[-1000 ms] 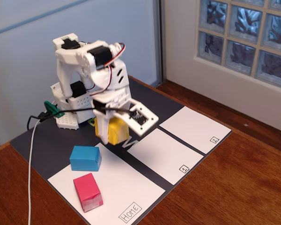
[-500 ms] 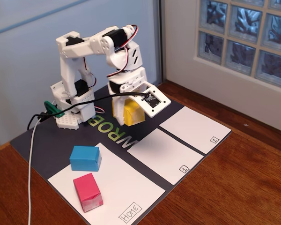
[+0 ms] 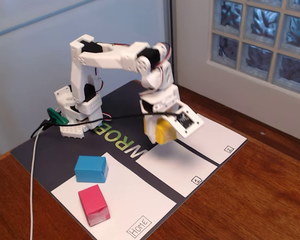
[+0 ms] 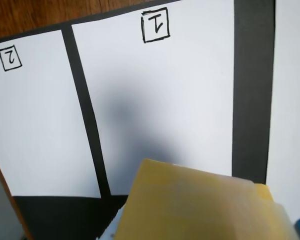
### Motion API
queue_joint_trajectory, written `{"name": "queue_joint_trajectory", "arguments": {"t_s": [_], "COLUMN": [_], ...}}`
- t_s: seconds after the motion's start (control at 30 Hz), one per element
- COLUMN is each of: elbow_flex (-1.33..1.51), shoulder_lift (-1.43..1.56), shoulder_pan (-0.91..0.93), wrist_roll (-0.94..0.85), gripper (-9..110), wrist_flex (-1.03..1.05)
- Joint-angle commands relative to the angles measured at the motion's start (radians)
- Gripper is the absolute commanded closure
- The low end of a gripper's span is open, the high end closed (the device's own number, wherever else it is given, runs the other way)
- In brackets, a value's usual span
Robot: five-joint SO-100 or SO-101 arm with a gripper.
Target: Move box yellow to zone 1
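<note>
Claw: the claw (image 3: pixel 162 131) is seen closed on the yellow box (image 3: pixel 163 131), which is held in the air.
Box position: carried above the far end of zone 1 (image 3: pixel 177 165), clear of the paper.
Step advice: the box should be lowered straight onto the zone 1 panel, inside its edges, before release.
Neighbours: zone 2 (image 3: pixel 210 136) lies just beyond zone 1; the blue block (image 3: pixel 91 168) and pink block (image 3: pixel 94 204) rest well away.
Obstructions: none are seen on zone 1.
</note>
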Motion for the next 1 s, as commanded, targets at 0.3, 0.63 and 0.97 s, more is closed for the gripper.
{"name": "queue_joint_trajectory", "arguments": {"t_s": [0.3, 0.63, 0.97], "elbow_flex": [0.100, 0.100, 0.098], "shoulder_lift": [-0.130, -0.225, -0.259], "shoulder_pan": [-0.032, -0.063, -0.048], "wrist_roll": [-0.052, -0.009, -0.025], "gripper": [102, 101, 100], "wrist_flex": [-0.307, -0.347, -0.376]}}
